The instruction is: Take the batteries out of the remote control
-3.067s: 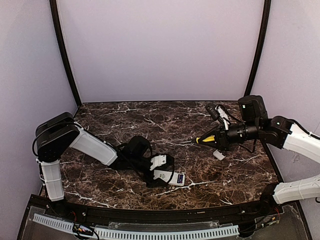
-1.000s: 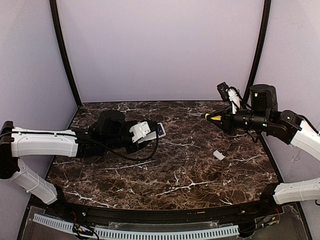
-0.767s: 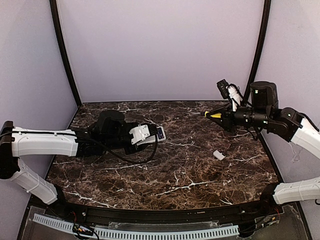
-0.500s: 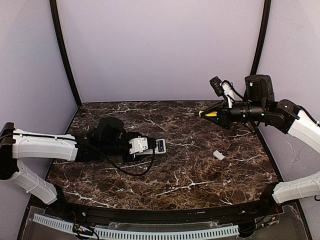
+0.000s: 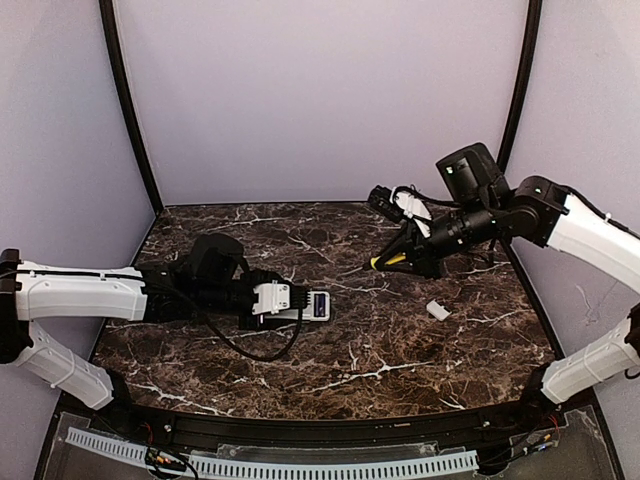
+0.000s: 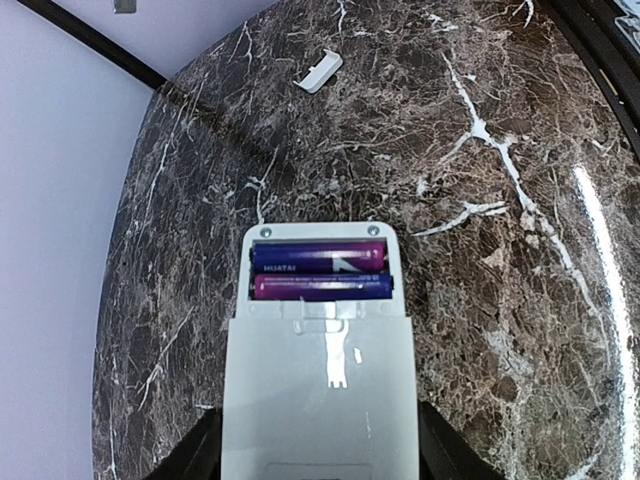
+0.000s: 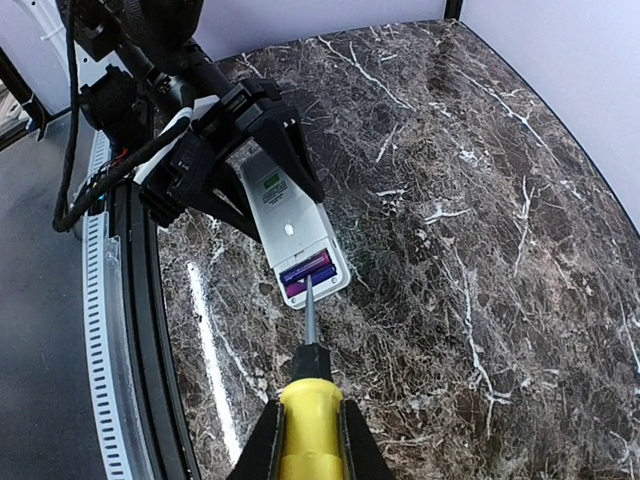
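Both purple batteries [image 6: 320, 272] sit side by side in the open bay at the end of the remote control [image 6: 318, 380]. Your left fingers [image 6: 195, 458] grip it by its edges, raised above the counter's [image 5: 400, 350] middle. Your right fingers [image 7: 262, 445] clamp the yellow-handled screwdriver [image 7: 310, 405], with its tip just short of the bay. You look to be at the prying step, so bring the tip under one cell's end and lever gently.

White arm links [image 5: 75, 290] w/ black joints [image 5: 215, 262], black cables [image 5: 255, 345]; fingers [image 7: 258, 450] prob. black.
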Action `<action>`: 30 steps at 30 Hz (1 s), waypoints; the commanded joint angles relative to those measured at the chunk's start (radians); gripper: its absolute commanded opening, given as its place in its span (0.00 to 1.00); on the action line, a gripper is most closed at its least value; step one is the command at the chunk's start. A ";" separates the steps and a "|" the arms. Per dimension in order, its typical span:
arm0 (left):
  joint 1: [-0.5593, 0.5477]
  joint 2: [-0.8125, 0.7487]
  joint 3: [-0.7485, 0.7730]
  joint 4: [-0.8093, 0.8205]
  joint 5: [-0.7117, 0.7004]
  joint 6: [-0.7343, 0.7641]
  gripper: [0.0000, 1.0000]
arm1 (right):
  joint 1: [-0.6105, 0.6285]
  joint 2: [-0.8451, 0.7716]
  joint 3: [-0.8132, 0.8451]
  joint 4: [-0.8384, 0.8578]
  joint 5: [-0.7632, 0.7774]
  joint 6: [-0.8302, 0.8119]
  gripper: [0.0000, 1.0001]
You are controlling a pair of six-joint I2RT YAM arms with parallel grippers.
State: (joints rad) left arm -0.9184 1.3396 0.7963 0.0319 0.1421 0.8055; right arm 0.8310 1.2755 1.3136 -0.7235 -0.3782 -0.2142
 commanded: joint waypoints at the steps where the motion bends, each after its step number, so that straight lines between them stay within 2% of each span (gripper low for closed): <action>1: -0.006 -0.032 0.023 -0.016 0.002 0.019 0.00 | 0.027 0.023 0.053 -0.051 0.036 -0.066 0.00; 6: -0.022 -0.018 0.016 -0.019 -0.040 0.093 0.00 | 0.061 0.063 0.077 -0.063 0.035 -0.095 0.00; 11: -0.039 -0.028 -0.036 0.060 -0.082 0.147 0.01 | 0.100 0.125 0.113 -0.088 0.095 -0.117 0.00; 30: -0.063 -0.061 -0.064 0.082 -0.130 0.190 0.00 | 0.178 0.247 0.195 -0.065 0.265 -0.127 0.00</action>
State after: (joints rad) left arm -0.9733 1.3197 0.7490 0.0811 0.0257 0.9806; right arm 0.9939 1.4948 1.4727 -0.8120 -0.1669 -0.3393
